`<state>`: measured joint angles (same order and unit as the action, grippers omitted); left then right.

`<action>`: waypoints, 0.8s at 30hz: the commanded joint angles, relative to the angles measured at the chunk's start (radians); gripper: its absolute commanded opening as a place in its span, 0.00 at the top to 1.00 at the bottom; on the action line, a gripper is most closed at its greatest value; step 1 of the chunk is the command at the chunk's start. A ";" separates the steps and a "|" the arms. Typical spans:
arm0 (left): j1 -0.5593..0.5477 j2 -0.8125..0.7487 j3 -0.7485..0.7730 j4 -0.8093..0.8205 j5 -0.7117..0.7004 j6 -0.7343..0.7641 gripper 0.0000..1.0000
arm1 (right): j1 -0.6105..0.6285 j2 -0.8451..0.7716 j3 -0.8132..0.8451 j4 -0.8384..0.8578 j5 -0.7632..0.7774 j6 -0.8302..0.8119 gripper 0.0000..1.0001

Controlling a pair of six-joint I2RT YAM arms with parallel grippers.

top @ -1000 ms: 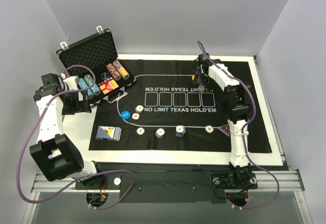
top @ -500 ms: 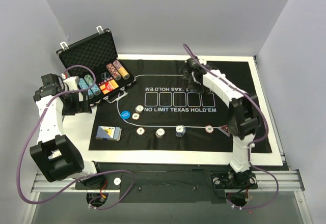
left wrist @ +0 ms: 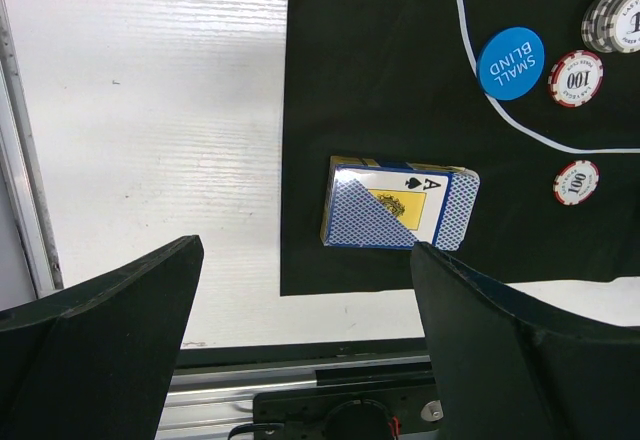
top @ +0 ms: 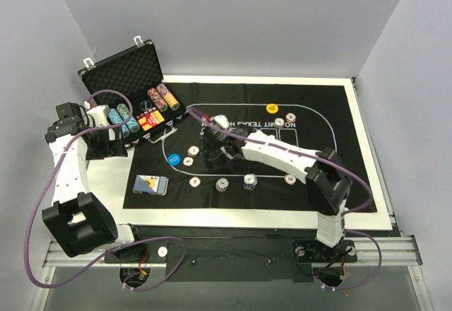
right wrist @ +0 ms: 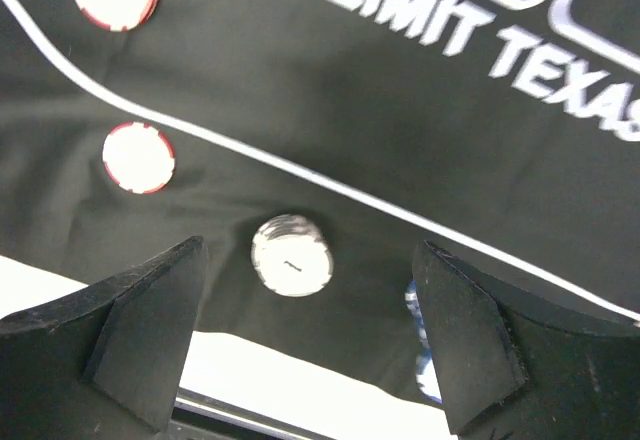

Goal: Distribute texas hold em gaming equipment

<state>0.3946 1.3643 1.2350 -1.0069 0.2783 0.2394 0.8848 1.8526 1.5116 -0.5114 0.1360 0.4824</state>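
Observation:
My right gripper [top: 210, 152] is open and empty, low over the black mat's left centre. In the right wrist view [right wrist: 310, 360] a white chip stack [right wrist: 291, 255] lies between its fingers, a blue stack [right wrist: 420, 345] shows at the right finger, and red-edged chips [right wrist: 138, 157] lie to the left. My left gripper [top: 106, 143] is open and empty over the white table; in the left wrist view [left wrist: 305, 340] the blue-backed card deck [left wrist: 398, 205] lies ahead. The blue button [top: 174, 159], yellow button [top: 272, 108] and white button [top: 290, 118] lie on the mat.
The open black case [top: 131, 92] at the far left holds several chip rows. Chip stacks [top: 249, 181] line the mat's near oval line. The card deck [top: 151, 184] sits at the mat's near left corner. Grey walls stand on three sides.
My right arm has swung from the mat's far right side to its left centre, uncovering the yellow button, white button and a chip there. The left arm has hardly moved.

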 commanded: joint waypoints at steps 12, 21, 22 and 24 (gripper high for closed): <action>0.006 -0.050 0.018 -0.009 0.027 0.003 0.03 | 0.106 0.140 -0.017 0.005 -0.033 0.067 0.21; 0.006 -0.047 0.014 -0.004 0.028 0.006 0.03 | 0.108 0.134 -0.086 0.036 -0.024 0.079 0.23; 0.006 -0.047 0.014 -0.004 0.027 0.006 0.03 | 0.109 0.131 -0.097 0.039 -0.024 0.082 0.23; 0.007 -0.047 0.012 -0.002 0.029 0.006 0.03 | 0.109 0.129 -0.114 0.050 -0.026 0.087 0.24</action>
<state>0.3946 1.3437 1.2350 -1.0115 0.2859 0.2398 0.9897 1.9938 1.4273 -0.4660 0.0971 0.5499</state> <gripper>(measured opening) 0.972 0.765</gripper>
